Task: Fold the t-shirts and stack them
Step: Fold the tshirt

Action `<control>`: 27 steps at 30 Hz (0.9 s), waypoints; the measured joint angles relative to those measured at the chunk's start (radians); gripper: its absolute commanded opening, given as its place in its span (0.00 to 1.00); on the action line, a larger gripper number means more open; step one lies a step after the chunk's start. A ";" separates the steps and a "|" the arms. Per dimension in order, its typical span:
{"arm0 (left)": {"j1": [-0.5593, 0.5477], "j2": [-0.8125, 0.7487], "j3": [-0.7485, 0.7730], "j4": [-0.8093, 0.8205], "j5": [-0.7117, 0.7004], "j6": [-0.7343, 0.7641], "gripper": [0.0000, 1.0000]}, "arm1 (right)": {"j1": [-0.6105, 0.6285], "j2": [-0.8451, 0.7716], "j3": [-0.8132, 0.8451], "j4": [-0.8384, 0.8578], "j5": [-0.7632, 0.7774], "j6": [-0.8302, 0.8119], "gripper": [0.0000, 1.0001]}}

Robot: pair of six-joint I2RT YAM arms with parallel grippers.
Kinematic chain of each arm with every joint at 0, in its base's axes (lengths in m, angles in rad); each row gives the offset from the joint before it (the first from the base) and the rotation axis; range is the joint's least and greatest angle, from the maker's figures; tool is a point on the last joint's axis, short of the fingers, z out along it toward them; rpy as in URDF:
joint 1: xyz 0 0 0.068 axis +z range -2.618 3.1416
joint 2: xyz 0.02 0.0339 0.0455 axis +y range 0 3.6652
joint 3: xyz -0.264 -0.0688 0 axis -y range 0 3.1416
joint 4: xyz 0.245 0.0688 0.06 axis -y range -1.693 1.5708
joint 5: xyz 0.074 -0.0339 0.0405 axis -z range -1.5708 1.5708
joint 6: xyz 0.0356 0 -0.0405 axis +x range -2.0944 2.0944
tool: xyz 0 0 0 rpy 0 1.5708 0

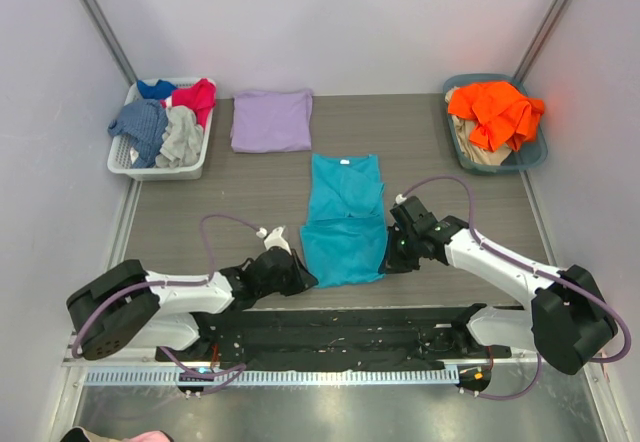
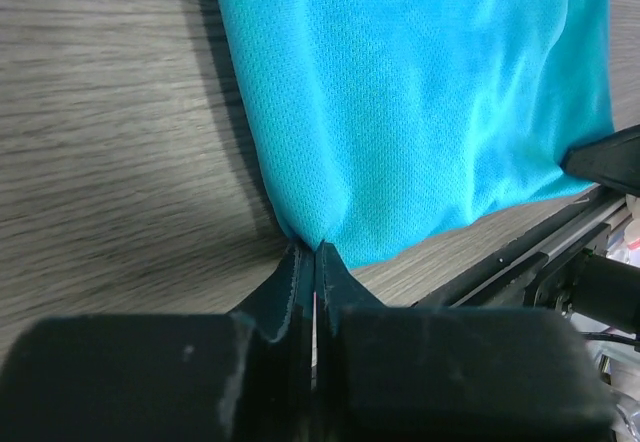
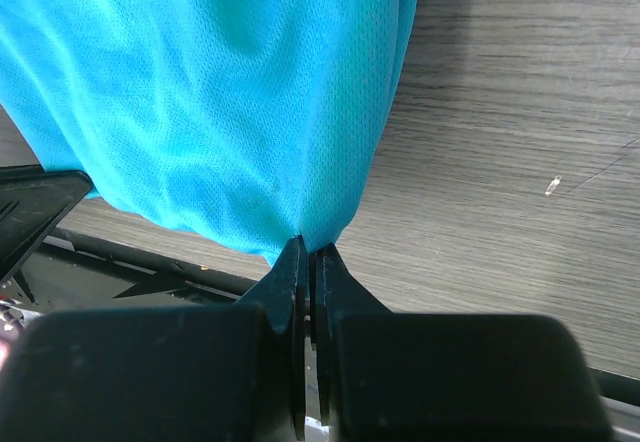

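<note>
While left fingers (image 2: 283, 292), right fingers (image 3: 288, 277) pinch near corners, teal t-shirt (image 1: 343, 224) runs near-far, collar far.

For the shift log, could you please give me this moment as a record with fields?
teal t-shirt: folded narrow, mid-table, label at far end
lavender t-shirt: folded, lying beyond it
left gripper: shut on teal t-shirt's near left corner
right gripper: shut on its near right corner
orange garment: in bin, far right
white basket: far left
</note>
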 measured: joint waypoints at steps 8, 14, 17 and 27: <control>-0.008 -0.002 0.016 -0.027 -0.011 -0.005 0.00 | 0.000 0.000 -0.011 0.009 0.000 -0.001 0.01; -0.029 -0.135 0.015 -0.193 -0.052 -0.005 0.00 | 0.000 0.028 -0.013 0.034 -0.002 -0.008 0.01; -0.034 -0.224 0.012 -0.262 -0.072 -0.011 0.00 | 0.003 0.072 -0.013 0.057 -0.006 -0.016 0.01; -0.062 -0.381 -0.032 -0.384 -0.112 -0.054 0.00 | 0.005 0.213 0.047 0.120 -0.033 -0.053 0.01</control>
